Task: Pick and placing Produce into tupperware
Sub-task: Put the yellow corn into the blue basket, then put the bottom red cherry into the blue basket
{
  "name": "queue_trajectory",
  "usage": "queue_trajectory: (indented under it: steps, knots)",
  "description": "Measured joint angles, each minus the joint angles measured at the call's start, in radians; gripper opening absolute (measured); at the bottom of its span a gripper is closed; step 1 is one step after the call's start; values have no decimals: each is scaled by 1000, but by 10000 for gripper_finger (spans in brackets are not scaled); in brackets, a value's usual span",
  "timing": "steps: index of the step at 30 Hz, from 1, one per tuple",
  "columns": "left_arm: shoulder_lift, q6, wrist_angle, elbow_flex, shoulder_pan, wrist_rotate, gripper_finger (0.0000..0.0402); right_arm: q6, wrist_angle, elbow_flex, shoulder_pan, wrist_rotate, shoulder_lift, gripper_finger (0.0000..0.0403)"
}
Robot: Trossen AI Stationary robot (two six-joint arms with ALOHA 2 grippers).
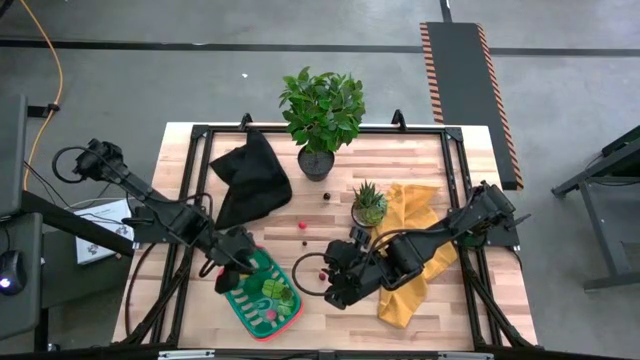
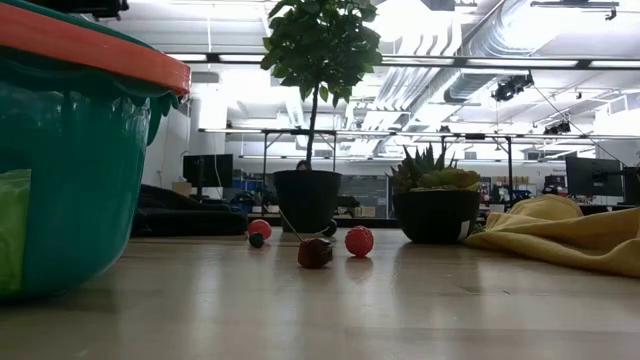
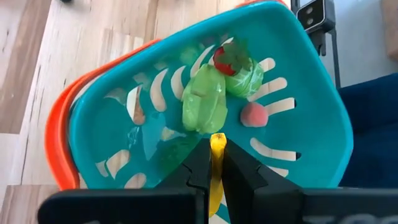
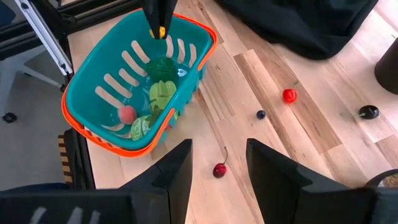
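The left hand (image 3: pixel 217 163), pinched on a small yellow piece (image 3: pixel 217 149), hung over the green tupperware (image 1: pixel 244 306) on the table (image 1: pixel 330 325), apparently mid-placement with release due next. The right hand (image 4: pixel 217 165), half open and empty, hovered above a dark red cherry (image 4: pixel 219 169), likely the next pick.

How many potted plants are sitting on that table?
2. A large leafy plant stands at the far edge of the table, beside the black cloth; a small spiky plant sits nearer the middle, beside the yellow cloth.
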Motion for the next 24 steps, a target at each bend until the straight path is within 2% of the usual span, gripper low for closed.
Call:
queue_trajectory:
  steps: [7,11,17,24]
  knots:
    - [42,1,38,-3,2,24,27,0,-4,0,0,5,0,142]
    - [72,2,111,-2,2,44,69,2,-15,1,0,5,0,142]
    - [87,-10,122,-3,2,47,126,2,-20,1,0,8,0,142]
    - [86,6,171,5,3,72,124,6,-50,1,14,21,0,142]
